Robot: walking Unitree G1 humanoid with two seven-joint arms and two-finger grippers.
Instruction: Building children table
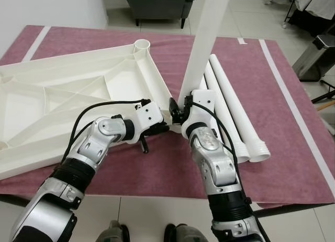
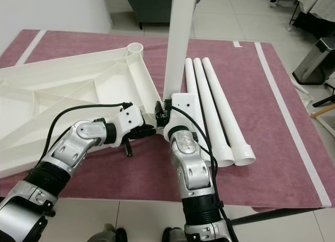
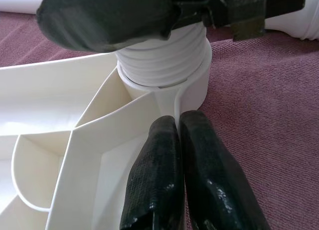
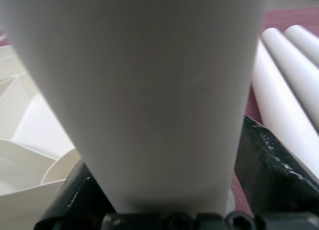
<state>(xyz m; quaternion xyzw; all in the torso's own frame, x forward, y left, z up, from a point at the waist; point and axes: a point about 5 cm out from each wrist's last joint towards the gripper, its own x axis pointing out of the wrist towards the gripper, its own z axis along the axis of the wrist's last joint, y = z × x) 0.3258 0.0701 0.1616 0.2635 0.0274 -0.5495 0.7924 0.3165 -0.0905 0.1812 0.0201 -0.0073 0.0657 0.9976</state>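
An upside-down white plastic ribbed tabletop (image 1: 63, 95) lies on a maroon rug (image 1: 293, 147), with three loose white plastic tube legs (image 2: 220, 121) beside it. The right gripper (image 1: 177, 112) is clamped around an upright white tube leg (image 1: 207, 37), whose threaded end sits in the tabletop's near corner socket (image 3: 169, 85). The left gripper (image 3: 184, 155), fingers closed, pinches the tabletop's rim wall beside the socket.

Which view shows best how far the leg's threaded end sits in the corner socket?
Left wrist view: the leg's threaded end sits in the corner socket, threads exposed above its rim. The eye views hide that joint behind the right gripper; the right wrist view shows smooth shaft.
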